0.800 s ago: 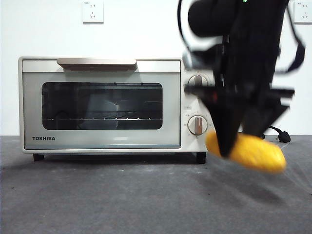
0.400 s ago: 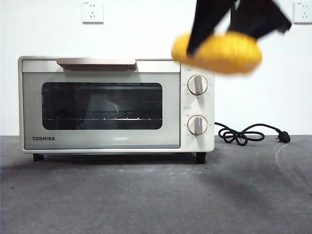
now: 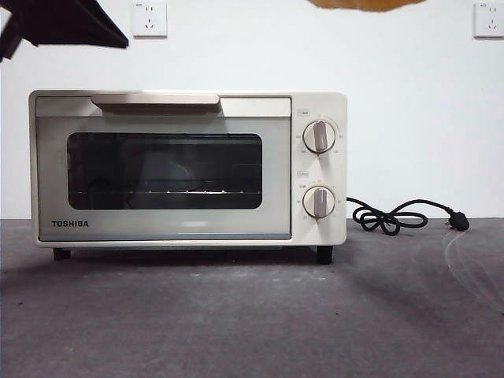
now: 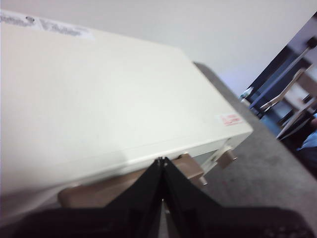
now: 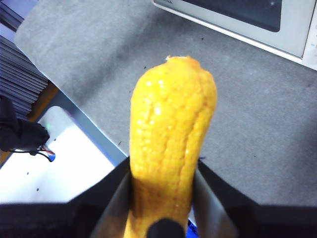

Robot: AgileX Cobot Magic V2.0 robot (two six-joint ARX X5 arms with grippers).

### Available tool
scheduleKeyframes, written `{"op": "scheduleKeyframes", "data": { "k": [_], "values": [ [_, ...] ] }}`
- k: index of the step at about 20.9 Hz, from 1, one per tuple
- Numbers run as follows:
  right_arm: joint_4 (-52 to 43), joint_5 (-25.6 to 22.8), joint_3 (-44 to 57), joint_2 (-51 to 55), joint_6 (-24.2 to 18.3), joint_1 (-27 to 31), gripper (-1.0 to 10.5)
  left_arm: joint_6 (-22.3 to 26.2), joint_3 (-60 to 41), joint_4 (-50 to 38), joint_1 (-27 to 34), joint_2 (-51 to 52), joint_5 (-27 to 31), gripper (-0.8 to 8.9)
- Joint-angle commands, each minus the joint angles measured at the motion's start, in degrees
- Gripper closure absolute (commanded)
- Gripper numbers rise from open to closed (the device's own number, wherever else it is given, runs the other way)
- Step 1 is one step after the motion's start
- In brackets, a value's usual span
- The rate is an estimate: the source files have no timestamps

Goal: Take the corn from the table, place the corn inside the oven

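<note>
The cream-white oven (image 3: 189, 169) stands on the dark grey table (image 3: 236, 315) with its glass door shut. High over the table my right gripper (image 5: 163, 171) is shut on the yellow corn (image 5: 171, 134). In the front view only the corn's underside (image 3: 366, 4) peeks in at the top edge, above and to the right of the oven. My left gripper (image 4: 162, 162) is shut with nothing in it and hovers just above the oven's top (image 4: 99, 99), close to the beige handle (image 4: 126, 191). It appears as a black tip (image 3: 67, 24) at the top left of the front view.
A black cord (image 3: 394, 216) lies coiled on the table right of the oven. Two round knobs (image 3: 319, 136) sit on the oven's right panel. Wall sockets (image 3: 150, 17) are behind. The right wrist view shows the table's edge (image 5: 74, 106) with a white surface (image 5: 64, 168) beyond it.
The corn rose with the right gripper from table height to above the oven, almost leaving the front view. A black gripper tip has entered at the top left.
</note>
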State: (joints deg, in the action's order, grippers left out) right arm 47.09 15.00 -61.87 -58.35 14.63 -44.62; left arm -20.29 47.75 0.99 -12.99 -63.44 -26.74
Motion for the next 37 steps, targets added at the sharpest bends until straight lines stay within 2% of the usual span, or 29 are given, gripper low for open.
{"op": "scheduleKeyframes", "data": {
  "k": [1,4,9,16,22,37],
  "values": [
    [0.02,-0.09,-0.02,0.48,0.83,-0.04,9.6,5.55,0.87,-0.33,-1.38,-1.03,4.04,8.19],
    [0.35,-0.17,-0.02,0.48,0.83,-0.04,9.6,8.74,1.75,0.83,-3.72,-2.19,9.16,8.19],
    [0.90,-0.28,-0.02,0.48,0.85,-0.04,9.6,16.83,4.52,6.67,-7.41,-4.85,17.84,8.19],
    [0.92,-0.44,-0.02,0.48,0.85,-0.04,9.6,19.52,5.77,9.05,-11.10,-7.87,22.10,8.19],
    [0.98,-0.44,-0.02,0.48,0.83,-0.04,9.6,20.83,5.77,12.85,-11.58,-9.40,22.75,8.19],
    [0.94,-0.46,-0.02,0.48,0.74,-0.04,9.6,20.94,5.77,35.43,-13.97,-10.08,22.67,8.19]
  ]
}}
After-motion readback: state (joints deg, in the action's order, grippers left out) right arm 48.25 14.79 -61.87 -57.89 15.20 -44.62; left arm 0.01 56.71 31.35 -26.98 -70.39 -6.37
